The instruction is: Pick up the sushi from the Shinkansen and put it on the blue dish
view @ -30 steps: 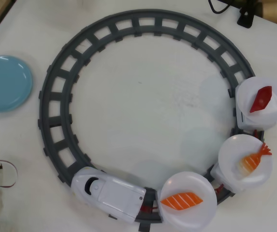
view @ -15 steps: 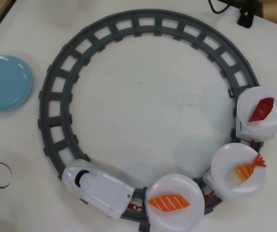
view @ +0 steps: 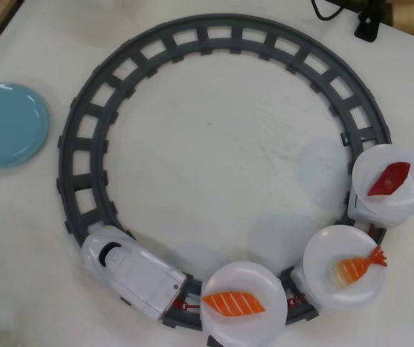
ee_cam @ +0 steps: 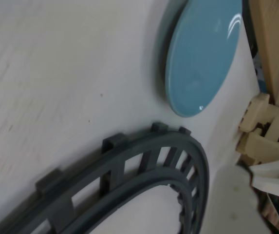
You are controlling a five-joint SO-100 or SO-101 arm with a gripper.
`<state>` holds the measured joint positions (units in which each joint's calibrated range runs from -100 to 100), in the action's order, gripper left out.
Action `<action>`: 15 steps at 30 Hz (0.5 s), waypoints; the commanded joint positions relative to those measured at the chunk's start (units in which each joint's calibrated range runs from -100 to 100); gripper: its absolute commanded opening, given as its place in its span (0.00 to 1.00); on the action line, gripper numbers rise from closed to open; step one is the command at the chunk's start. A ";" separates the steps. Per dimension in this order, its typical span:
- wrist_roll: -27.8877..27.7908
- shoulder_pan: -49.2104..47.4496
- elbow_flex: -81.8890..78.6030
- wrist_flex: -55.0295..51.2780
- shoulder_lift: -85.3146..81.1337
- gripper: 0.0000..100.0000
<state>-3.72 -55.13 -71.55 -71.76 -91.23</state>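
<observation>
In the overhead view the orange striped sushi (view: pixel 233 303) lies on a white plate (view: pixel 243 278) on the car right behind the white Shinkansen (view: pixel 131 271), at the bottom of the grey track. The blue dish (view: pixel 4 124) sits empty at the left edge, outside the track. It also shows in the wrist view (ee_cam: pixel 202 53), above a curve of the track (ee_cam: pixel 129 170). My gripper does not show in the overhead view. A pale wedge (ee_cam: pixel 273 176) at the right edge of the wrist view may be one finger. Whether the jaws are open or shut does not show.
Two more white plates ride the track at the right, one with an orange shrimp piece (view: pixel 358 267) and one with a dark-red piece (view: pixel 389 179). A black cable end (view: pixel 366 23) lies at the top right. Wooden pieces (ee_cam: pixel 266 131) stand beyond the table edge in the wrist view.
</observation>
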 commanded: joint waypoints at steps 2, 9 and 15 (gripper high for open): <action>-0.20 0.46 11.67 -0.38 14.95 0.09; 0.38 0.90 35.39 -6.58 37.93 0.09; 2.31 7.95 55.41 -16.86 55.93 0.09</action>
<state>-2.07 -50.39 -27.17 -84.54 -42.47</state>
